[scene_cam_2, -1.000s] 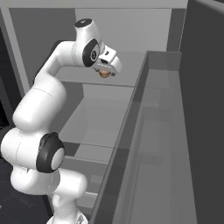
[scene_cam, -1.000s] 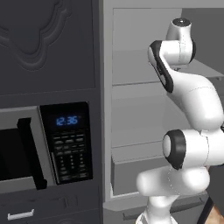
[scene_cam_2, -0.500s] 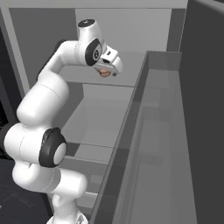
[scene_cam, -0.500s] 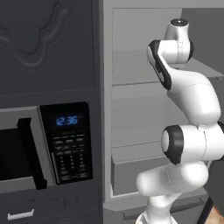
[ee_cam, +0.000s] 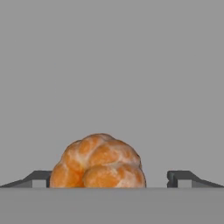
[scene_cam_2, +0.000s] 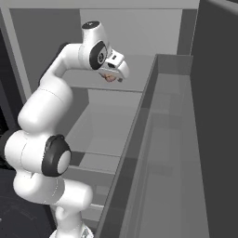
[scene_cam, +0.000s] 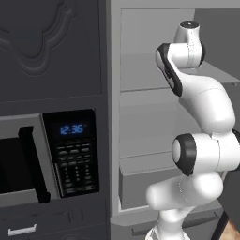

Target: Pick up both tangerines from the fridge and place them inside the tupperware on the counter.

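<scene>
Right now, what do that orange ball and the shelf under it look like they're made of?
The tangerine looks like peeled fruit, matte and bumpy: lobed orange surface with pale patches, no gloss. The shelf looks like smooth plastic or painted metal, hard to say which: flat, even grey, no grain or reflections.

Setting: rendered domestic kitchen. Evidence: built-in black microwave [scene_cam: 47,159] with blue clock display [scene_cam: 71,129] and keypad, at 9 o'clock in the left base view, set in a dark cabinet column under an embossed panel [scene_cam: 44,42]. Open fridge [scene_cam: 140,112] beside it toward 3 o'clock: pale grey interior, flat shelves [scene_cam_2: 100,125], a drawer [scene_cam: 133,185] at the bottom. One tangerine [ee_cam: 98,162] rests on a grey shelf.
</scene>
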You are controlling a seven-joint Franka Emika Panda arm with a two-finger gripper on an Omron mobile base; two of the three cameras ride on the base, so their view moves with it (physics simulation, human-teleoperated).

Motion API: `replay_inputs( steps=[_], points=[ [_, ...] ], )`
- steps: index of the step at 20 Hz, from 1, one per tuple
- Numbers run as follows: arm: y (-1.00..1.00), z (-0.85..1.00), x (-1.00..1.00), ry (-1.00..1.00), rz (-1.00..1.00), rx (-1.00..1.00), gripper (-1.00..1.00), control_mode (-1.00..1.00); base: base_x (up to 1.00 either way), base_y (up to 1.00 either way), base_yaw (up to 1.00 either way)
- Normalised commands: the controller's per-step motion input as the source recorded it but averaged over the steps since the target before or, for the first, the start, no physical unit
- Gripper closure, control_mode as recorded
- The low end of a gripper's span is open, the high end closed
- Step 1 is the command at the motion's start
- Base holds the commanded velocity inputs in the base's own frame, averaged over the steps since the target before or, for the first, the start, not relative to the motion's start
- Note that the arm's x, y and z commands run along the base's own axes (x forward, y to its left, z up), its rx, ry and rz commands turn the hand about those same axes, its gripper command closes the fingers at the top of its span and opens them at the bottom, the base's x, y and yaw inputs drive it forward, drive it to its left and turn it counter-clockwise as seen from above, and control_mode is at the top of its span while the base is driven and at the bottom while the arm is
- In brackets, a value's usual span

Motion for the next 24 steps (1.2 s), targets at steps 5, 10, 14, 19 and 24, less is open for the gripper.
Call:
replay_inputs(
  steps=[5,10,14,19,24],
  points=[
    [0.02,-0.17,0.00,0.00,0.00,0.00,1.00,-1.00,0.00,0.00,0.00],
    [0.01,-0.13,0.00,0.01,0.00,0.00,1.00,-1.00,0.00,0.00,0.00],
    [0.00,-0.10,0.00,0.00,0.00,0.00,1.00,-1.00,0.00,0.00,0.00],
    [-0.31,-0.14,-0.04,0.00,0.07,0.20,1.00,-1.00,0.00,0.00,0.00],
    [-0.10,-0.39,-0.73,-0.28,0.01,0.04,1.00,-1.00,0.00,0.00,0.00]
  ],
)
